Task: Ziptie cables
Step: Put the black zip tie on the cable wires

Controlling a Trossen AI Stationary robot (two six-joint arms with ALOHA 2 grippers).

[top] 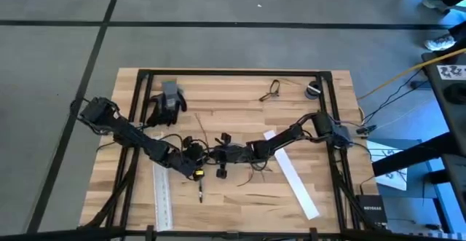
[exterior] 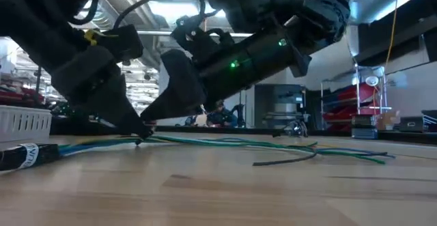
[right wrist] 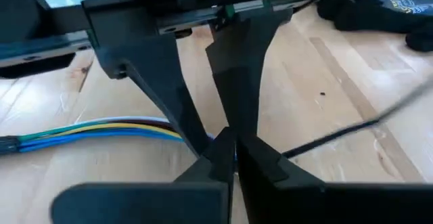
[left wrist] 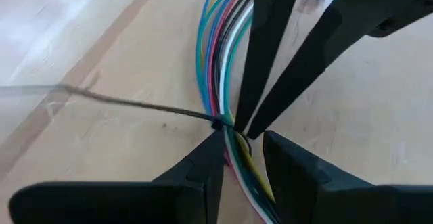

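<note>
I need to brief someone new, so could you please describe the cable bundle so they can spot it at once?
Start at the wooden table and go to its middle, where both arms' tools meet. The cables lie there, between the left tool's fingers, with the right tool's closed fingers beside them. Unlike the flat white strips nearby, they are thin multicoloured wires.

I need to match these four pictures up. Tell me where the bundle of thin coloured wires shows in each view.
High view: the bundle of thin coloured wires lies at table centre, mostly hidden under both grippers.
Low view: it runs flat along the wooden tabletop, left to right.
Left wrist view: it runs from the top edge down to the fingertips.
Right wrist view: it enters from the left edge.
Shared landmark: the spot where the left gripper and right gripper meet.
</note>
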